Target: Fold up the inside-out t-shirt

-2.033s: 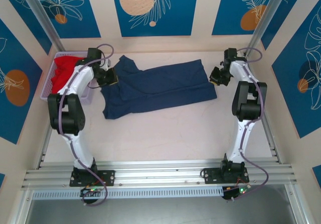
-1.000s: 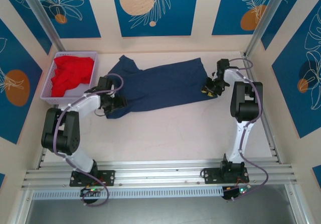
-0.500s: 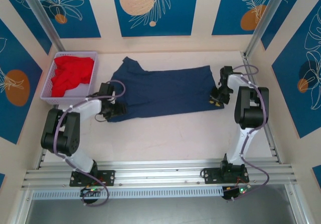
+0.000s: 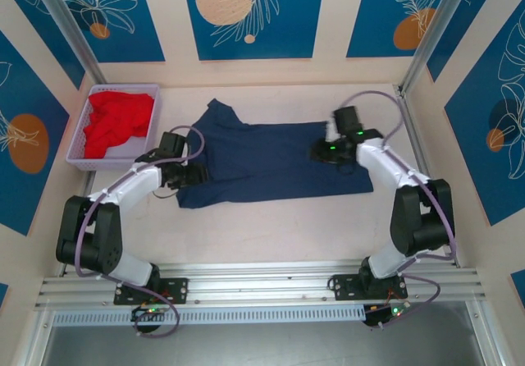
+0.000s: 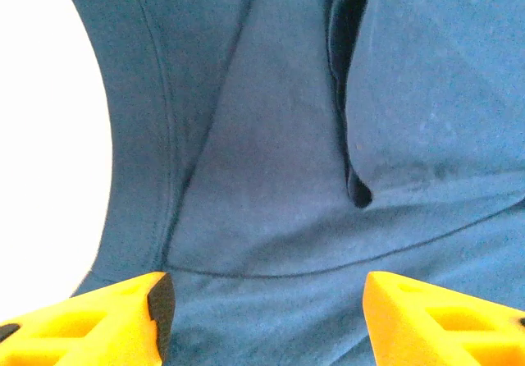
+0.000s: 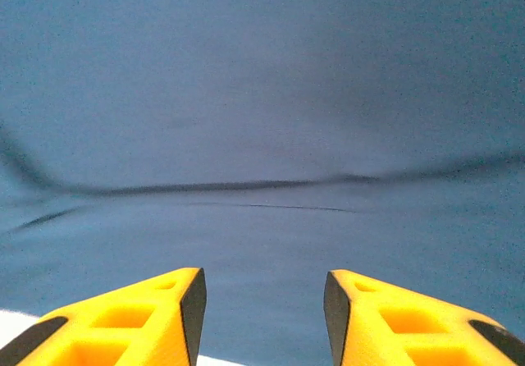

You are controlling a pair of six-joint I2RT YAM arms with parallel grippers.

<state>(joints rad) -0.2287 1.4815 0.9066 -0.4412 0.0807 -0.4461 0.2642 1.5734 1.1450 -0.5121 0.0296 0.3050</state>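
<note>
The inside-out t-shirt (image 4: 262, 162) is navy and lies spread flat across the middle of the table, with one sleeve (image 4: 217, 112) pointing to the back left. My left gripper (image 4: 195, 175) sits low over the shirt's left end. In the left wrist view its jaws (image 5: 267, 325) stand wide apart over seamed, folded cloth (image 5: 271, 177), with nothing pinched. My right gripper (image 4: 321, 151) hovers over the right part of the shirt. Its jaws (image 6: 262, 317) are open above smooth fabric (image 6: 262, 120) crossed by a long crease.
A lilac basket (image 4: 89, 151) holding a red garment (image 4: 115, 124) stands at the back left, close to my left arm. Slanted metal posts rise at both back corners. An aluminium rail (image 4: 262, 280) runs along the near edge.
The shirt has been pulled flatter, toward the near right. My right gripper has let go of the right hem, opened, and swung left over the shirt. The left gripper has moved toward the near side, lowered and opened.
</note>
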